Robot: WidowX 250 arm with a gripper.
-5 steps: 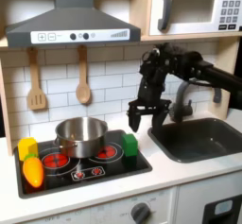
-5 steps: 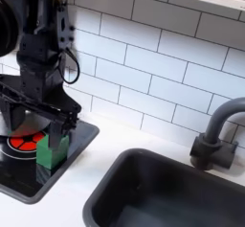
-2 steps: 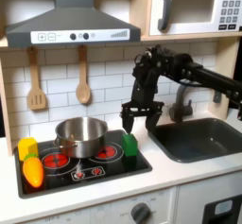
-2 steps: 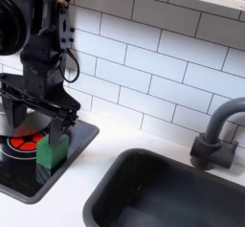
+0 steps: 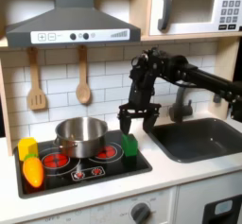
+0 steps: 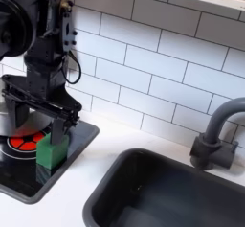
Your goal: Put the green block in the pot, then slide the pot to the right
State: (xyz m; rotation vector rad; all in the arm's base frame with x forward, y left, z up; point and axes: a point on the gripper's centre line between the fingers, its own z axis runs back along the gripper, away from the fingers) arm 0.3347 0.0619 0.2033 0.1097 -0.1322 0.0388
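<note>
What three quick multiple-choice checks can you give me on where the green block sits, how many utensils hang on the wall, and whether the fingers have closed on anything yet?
1. Where is the green block?
A. inside the pot
B. on the stove top, right of the pot in the first exterior view
C. in the sink

2. How many wooden utensils hang on the tiled wall?
A. one
B. two
C. four

3. What state is the gripper in?
A. open, above the block
B. shut on the block
C. shut on the pot's rim

Answers:
1 B, the block stands on the black stove top beside the pot.
2 B, a spatula and a spoon hang there.
3 A, the fingers are spread apart with the block below them, not gripped.
</note>
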